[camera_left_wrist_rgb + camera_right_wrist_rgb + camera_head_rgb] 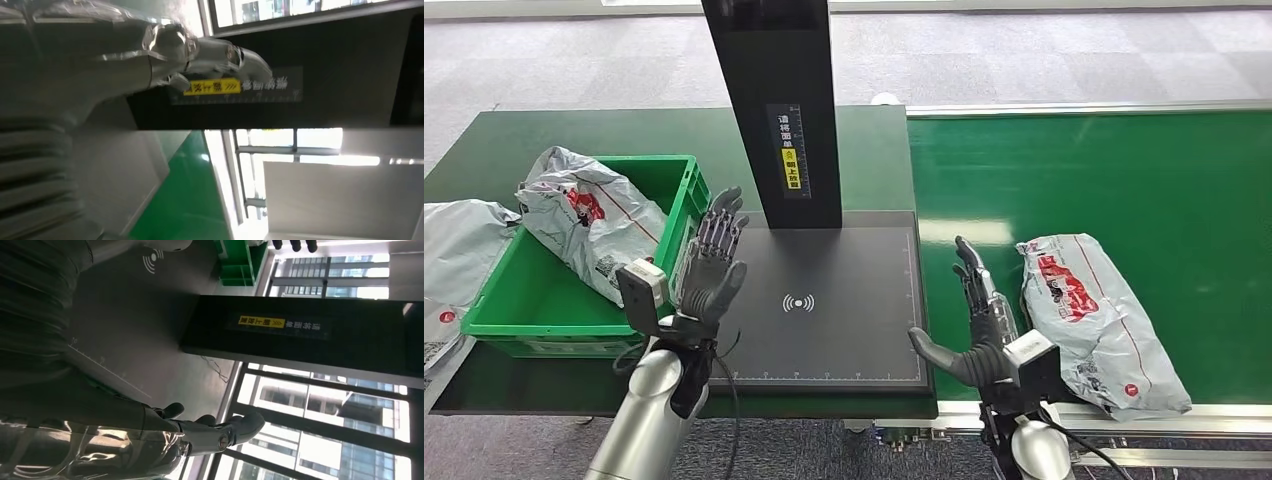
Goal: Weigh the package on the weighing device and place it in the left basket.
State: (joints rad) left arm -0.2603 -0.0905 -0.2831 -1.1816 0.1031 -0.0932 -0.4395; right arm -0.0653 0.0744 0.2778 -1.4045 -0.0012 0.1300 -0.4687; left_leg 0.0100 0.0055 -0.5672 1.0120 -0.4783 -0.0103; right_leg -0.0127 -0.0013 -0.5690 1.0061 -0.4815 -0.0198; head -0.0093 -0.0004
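With both the left hand (711, 270) and the right hand (977, 320) open and empty, the package (1096, 320) lies on the green belt (1124, 170) just beside the right hand, which should probably grip its near side before lifting it onto the scale (824, 310).

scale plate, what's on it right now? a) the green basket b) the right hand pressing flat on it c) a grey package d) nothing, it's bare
d, the scale plate is bare in the head view; one grey package lies on the conveyor to its right, beside the right hand, and another sits in the green basket, with the left hand raised open at the plate's left edge.
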